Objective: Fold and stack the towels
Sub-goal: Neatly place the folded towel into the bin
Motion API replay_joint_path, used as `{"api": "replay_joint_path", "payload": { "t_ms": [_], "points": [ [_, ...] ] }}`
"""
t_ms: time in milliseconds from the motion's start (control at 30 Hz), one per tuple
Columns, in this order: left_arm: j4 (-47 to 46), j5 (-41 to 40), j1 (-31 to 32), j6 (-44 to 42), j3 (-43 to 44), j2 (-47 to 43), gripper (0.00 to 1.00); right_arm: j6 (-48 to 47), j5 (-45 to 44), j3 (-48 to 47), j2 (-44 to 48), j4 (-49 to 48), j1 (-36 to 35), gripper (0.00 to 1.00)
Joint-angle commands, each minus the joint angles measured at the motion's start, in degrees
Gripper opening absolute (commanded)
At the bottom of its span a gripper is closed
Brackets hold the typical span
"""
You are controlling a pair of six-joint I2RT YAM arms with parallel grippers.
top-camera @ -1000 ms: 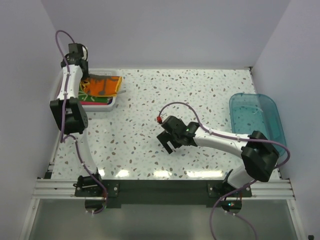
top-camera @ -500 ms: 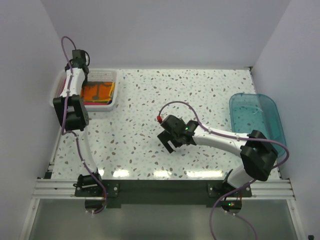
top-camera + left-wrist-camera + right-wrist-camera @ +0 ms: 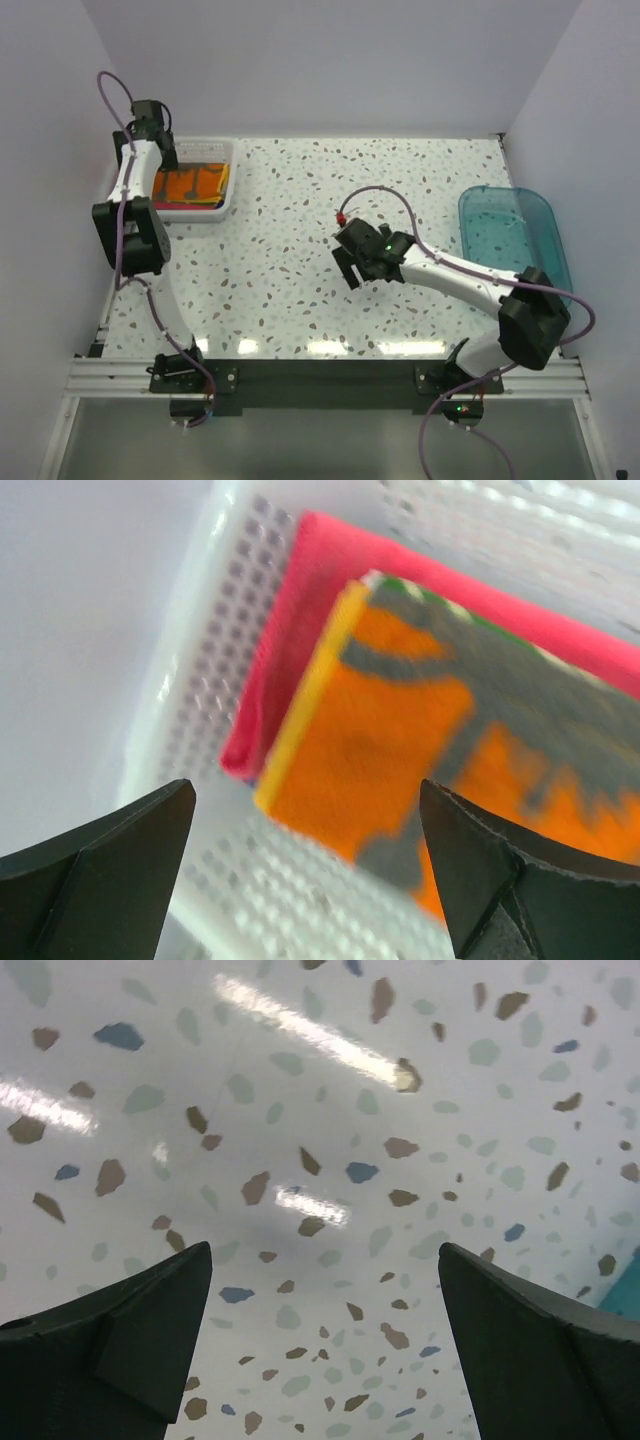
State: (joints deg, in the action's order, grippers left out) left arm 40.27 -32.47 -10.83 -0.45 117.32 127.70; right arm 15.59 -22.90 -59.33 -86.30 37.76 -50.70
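L end effector (image 3: pixel 307 790) stands open just above the white basket (image 3: pixel 200 660). Inside, the grey-orange towel (image 3: pixel 400 750) lies on the pink towel (image 3: pixel 290 620), w/ probably a green one between. R end effector (image 3: pixel 325 1260) is open over the table (image 3: pixel 300 1080).

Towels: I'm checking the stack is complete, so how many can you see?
3, all stacked in the white basket: an orange-and-grey towel on top, a green-and-yellow towel edging out under it, a pink towel lowest. More may be hidden beneath.

White arms (image 3: pixel 455 272), black joints (image 3: pixel 527 318), purple cables (image 3: pixel 378 189)
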Motion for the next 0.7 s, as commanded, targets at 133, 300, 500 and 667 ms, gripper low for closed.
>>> {"api": "replay_joint_path", "payload": {
  "t_ms": [133, 300, 500, 667],
  "points": [
    [-17.1, 28.6, 3.6, 12.4, -30.1, -37.9, 1.0, 6.8, -12.4, -4.3, 11.9, 5.3, 10.8, 0.99],
    [-25.4, 42.1, 4.8, 19.8, -47.8, -57.4, 1.0, 10.0, -14.3, -4.8, 21.0, 8.3, 16.2, 0.99],
    [-16.5, 34.4, 5.0, 22.4, -60.0, -81.5, 1.0, 13.9, -18.9, -2.2, 37.0, 10.0, 17.0, 0.99],
    [-8.6, 26.6, 5.1, 23.8, -64.7, -100.5, 1.0, 10.7, -19.5, 2.4, 48.7, 10.1, 16.9, 0.99]
  ]
}}
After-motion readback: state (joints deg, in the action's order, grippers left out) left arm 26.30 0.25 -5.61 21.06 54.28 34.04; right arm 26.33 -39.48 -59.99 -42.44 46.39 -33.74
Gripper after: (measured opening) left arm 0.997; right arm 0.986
